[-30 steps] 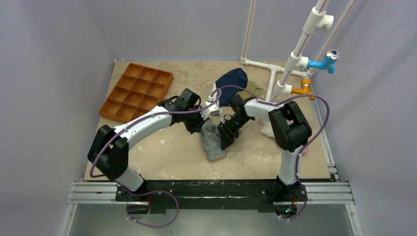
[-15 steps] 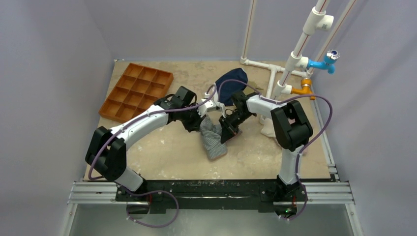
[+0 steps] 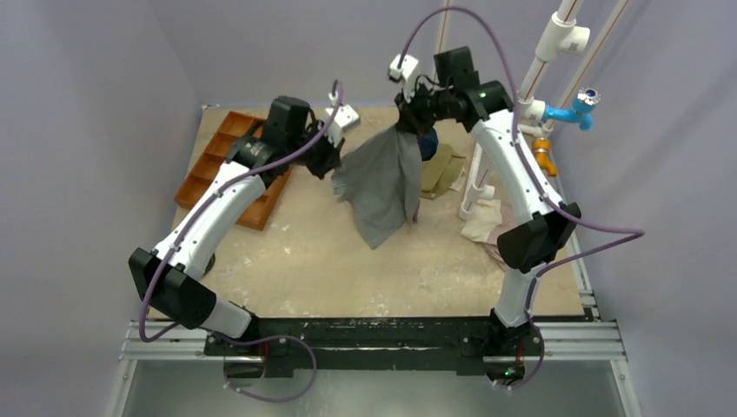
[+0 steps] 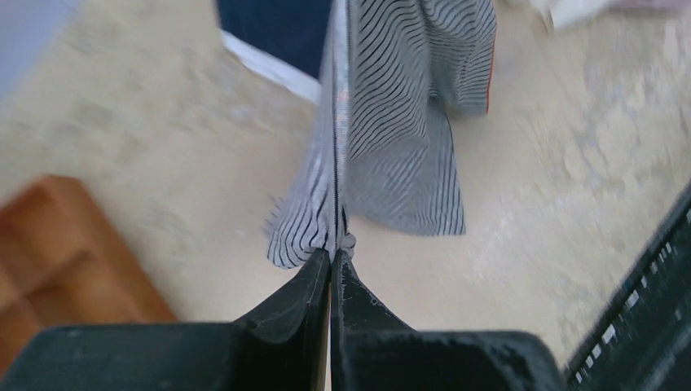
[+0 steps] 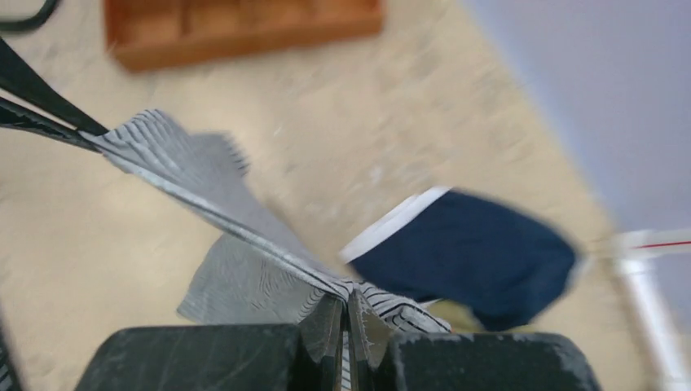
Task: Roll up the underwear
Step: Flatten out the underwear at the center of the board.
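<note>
The grey-and-white striped underwear [image 3: 382, 182] hangs in the air above the table's far middle, stretched between both grippers. My left gripper [image 3: 333, 162] is shut on its left top corner; in the left wrist view the jaws [image 4: 334, 254] pinch the striped cloth [image 4: 391, 122]. My right gripper [image 3: 406, 117] is shut on its right top corner; in the right wrist view the jaws [image 5: 346, 303] pinch the cloth [image 5: 236, 277]. The lower part of the garment dangles free towards the table.
A navy garment [image 3: 426, 141] and an olive-tan garment [image 3: 443, 167] lie behind the underwear; the navy one also shows in the right wrist view [image 5: 473, 252]. An orange compartment tray [image 3: 228, 169] sits far left. White pipes [image 3: 482, 165] with taps stand far right, pale cloths [image 3: 487, 221] at their foot.
Both grippers have risen from the table and moved back, lifting the underwear off the surface. It now hangs spread out between them instead of lying crumpled.
</note>
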